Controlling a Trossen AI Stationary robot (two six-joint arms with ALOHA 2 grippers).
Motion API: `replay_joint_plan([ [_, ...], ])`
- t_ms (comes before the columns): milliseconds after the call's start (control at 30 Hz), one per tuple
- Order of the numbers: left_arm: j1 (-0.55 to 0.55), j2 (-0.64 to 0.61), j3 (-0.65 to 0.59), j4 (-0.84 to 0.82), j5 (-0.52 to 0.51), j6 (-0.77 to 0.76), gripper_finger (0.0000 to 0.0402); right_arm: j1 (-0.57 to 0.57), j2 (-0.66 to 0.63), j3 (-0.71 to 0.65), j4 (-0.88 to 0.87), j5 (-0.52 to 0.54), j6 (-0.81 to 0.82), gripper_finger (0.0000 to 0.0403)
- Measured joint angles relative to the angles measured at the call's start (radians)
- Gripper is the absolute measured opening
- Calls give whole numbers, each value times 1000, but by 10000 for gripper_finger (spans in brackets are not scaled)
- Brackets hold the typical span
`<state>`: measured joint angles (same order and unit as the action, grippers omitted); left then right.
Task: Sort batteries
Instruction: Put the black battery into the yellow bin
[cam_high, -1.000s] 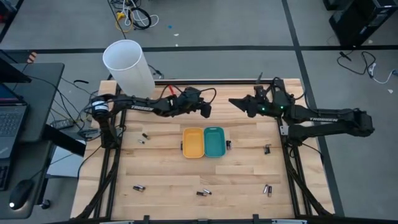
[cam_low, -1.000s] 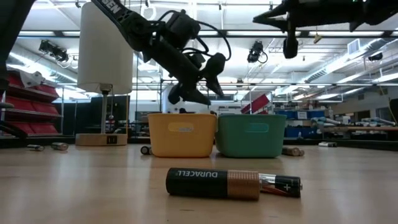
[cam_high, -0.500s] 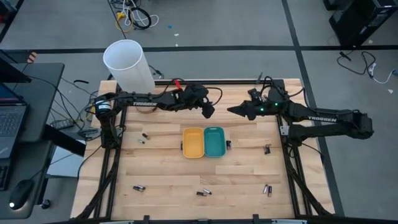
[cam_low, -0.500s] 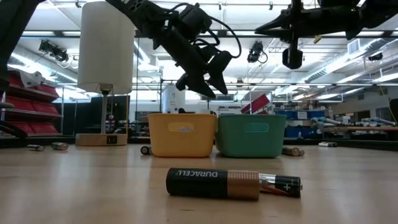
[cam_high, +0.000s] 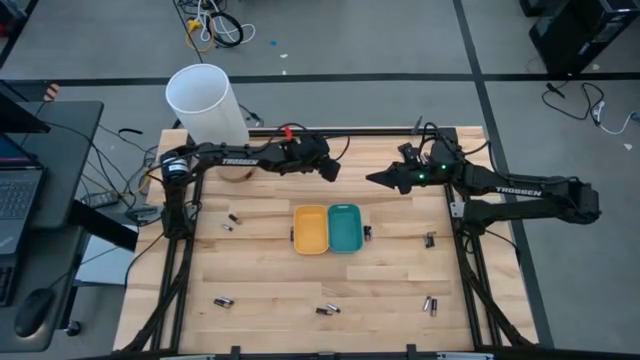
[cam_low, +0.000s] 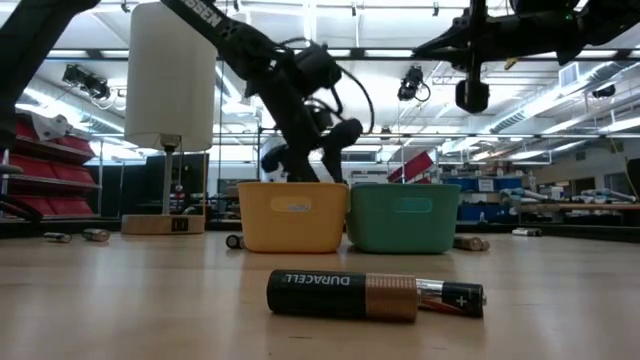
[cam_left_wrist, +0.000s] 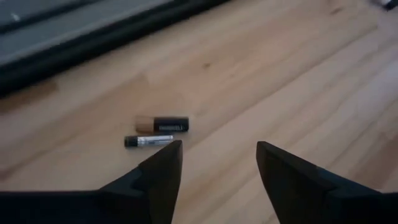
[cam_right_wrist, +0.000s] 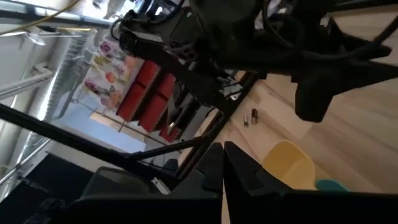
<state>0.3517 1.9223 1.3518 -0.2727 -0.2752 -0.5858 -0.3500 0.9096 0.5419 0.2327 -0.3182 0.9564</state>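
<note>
From the high view, batteries (cam_high: 222, 301) are seen scattered on the surface (cam_high: 260, 270), well apart from the left hand (cam_high: 329, 172); nothing has been sorted. In the left wrist view, its empty fingers (cam_left_wrist: 163, 165) are parted beside two touching batteries (cam_left_wrist: 155, 132): both could be grabbed. The right hand (cam_right_wrist: 219, 163) is closed, empty.

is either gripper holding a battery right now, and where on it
No. The left gripper is open and empty above the table; the right gripper is shut on nothing.

Left gripper (cam_high: 329, 171) lower and farther back, jaws slightly narrower.
</note>
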Motion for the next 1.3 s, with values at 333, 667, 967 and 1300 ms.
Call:
replay_joint_plan([
  [333, 56, 139, 125, -77, 84, -27, 337, -13, 3, 0, -25, 4, 23, 1],
  [667, 77, 270, 367, -317, 13, 65, 385, -38, 3, 0, -27, 5, 63, 2],
  [967, 108, 299, 371, -321, 32, 62, 385, -46, 3, 0, -27, 0, 69, 2],
  [1300, 122, 300, 371, -333, 28, 60, 385, -49, 3, 0, -27, -2, 70, 2],
])
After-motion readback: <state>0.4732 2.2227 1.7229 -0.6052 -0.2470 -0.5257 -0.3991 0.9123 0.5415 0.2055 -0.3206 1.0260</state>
